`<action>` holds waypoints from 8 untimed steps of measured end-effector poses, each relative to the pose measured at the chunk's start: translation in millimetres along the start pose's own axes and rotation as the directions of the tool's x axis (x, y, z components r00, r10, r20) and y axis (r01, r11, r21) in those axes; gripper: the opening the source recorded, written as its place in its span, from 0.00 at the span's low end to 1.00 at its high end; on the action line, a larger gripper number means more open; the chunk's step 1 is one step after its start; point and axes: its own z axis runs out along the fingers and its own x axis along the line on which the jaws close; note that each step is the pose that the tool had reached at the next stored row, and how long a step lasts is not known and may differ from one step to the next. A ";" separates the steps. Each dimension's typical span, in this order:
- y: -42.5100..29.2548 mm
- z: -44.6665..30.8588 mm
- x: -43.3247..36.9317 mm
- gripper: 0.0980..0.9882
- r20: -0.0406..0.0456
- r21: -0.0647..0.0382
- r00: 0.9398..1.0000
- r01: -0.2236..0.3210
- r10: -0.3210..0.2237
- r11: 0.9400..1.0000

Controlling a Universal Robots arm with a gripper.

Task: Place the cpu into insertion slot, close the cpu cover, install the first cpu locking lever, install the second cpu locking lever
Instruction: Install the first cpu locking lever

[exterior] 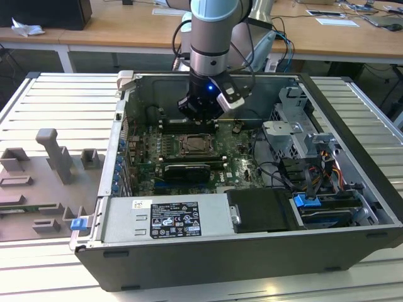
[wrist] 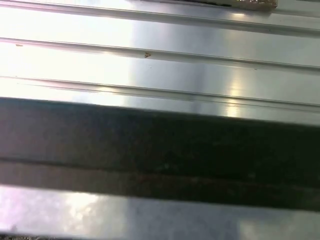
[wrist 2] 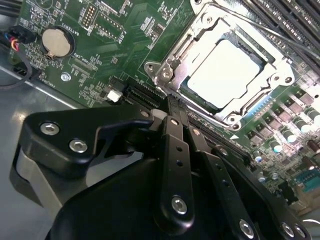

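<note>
The cpu (wrist 2: 227, 72) is seated in the insertion slot (wrist 2: 167, 75) with the cpu cover (wrist 2: 272, 75) apparently lowered; the gripper (wrist 2: 172, 107) is seen clenched, empty, nearby.

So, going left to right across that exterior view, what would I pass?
Grey plastic fixtures → small blue clip → white-labelled power supply → cpu in its socket → blue tab → computer case's right wall.
</note>
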 end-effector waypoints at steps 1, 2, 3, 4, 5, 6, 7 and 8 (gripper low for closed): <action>-1.9 -0.1 0.2 0.01 0.000 0.000 1.000 0.000 0.000 1.000; -2.5 -0.1 0.3 0.01 0.000 0.000 1.000 0.000 0.000 1.000; -2.9 -0.1 0.3 0.01 0.000 0.000 1.000 0.000 0.000 1.000; -3.3 -0.1 0.3 0.01 0.000 0.000 1.000 0.000 0.000 1.000; -3.6 -0.1 0.4 0.01 0.000 0.000 1.000 0.000 0.000 1.000; -3.9 -0.1 0.4 0.01 0.000 0.000 1.000 0.000 0.000 1.000; -4.2 -0.2 0.4 0.01 0.000 0.000 1.000 0.000 0.000 1.000; -4.5 -0.2 0.4 0.01 0.000 0.000 1.000 0.000 0.000 1.000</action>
